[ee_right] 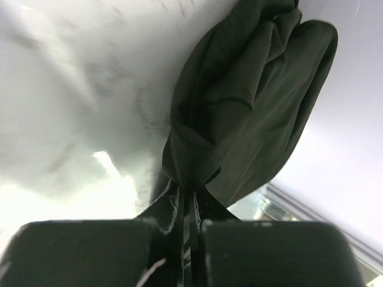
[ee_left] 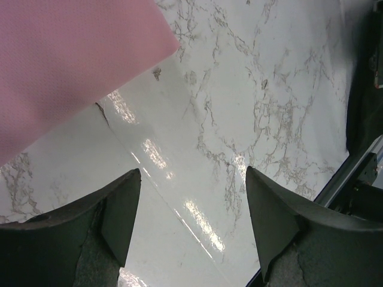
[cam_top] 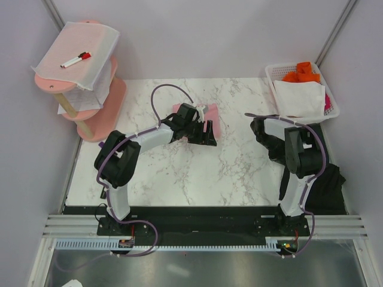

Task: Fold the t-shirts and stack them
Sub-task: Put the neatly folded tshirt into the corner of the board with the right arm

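**A:** So, how will the black shirt [cam_top: 328,184] handle?

**B:** Soft, light and limp, I'd judge, with no stiffness at all. It lies heaped at the right near corner of the table [cam_top: 227,173], beside the right arm. The right gripper [ee_right: 187,197] is clenched on a bunched fold of it, and the wrist view shows cloth gathered into the closed fingers. A pinch like that lifts a wad rather than a sheet. A hem or the shoulder corners would probably let it hang open for folding.

**A:** And the pink shirt [cam_top: 210,118]?

**B:** It is the smaller packet, folded, at the table's far middle. It looks like the same soft stuff, with one corner lying flat. The left gripper [cam_top: 200,134] hovers just beside it above the table, jaws spread, holding nothing. To move it I'd take an edge through all the layers so the fold survives.

**A:** What about the surface and the room?

**B:** Pale walls [cam_top: 209,36] close in on the table's far side and both flanks. The tabletop is glossy marble-patterned and smooth, so cloth should slide easily. That helps when dragging a shirt flat but does less to pin a crease.

**A:** Is there clutter?

**B:** A pink shelf [cam_top: 111,101] stands off the table's far left corner with a mesh sheet [cam_top: 90,42] draped on top. A basket [cam_top: 270,73] sits at the table's far right corner. A marker [cam_top: 76,60] lies on the mesh.
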You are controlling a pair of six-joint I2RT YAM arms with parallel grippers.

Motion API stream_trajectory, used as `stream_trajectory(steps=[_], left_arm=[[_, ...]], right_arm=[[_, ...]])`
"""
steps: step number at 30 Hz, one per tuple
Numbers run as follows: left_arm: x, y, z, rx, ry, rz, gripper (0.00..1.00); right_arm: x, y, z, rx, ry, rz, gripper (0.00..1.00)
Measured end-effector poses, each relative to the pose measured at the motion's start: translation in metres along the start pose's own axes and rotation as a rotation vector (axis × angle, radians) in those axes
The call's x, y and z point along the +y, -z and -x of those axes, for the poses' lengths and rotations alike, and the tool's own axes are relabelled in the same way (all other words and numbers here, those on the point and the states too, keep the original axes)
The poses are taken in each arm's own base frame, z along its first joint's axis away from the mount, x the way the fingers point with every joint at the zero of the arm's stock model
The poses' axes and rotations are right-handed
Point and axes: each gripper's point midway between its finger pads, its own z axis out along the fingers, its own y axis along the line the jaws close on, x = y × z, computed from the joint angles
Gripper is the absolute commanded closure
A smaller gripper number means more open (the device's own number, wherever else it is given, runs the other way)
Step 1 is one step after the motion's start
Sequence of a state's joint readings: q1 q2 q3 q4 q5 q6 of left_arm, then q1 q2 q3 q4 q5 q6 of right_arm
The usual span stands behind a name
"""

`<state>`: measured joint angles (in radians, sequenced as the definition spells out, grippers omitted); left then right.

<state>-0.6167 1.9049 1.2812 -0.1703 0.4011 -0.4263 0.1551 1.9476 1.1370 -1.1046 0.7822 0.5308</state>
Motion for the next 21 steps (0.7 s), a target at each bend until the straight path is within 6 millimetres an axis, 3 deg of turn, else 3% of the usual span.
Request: stream_trajectory(steps=[10,21], left_arm=[[0.002,0.0,0.0,-0.003,0.001,0.011,0.23],[0.012,0.0,0.0,-0.005,0.009,0.065,0.23]], right_arm=[[0.032,0.061,0.08,-0.22,-0.084,0.153,1.0],[0.077,0.061,0.123,-0.235,-0.001,0.166,1.0]])
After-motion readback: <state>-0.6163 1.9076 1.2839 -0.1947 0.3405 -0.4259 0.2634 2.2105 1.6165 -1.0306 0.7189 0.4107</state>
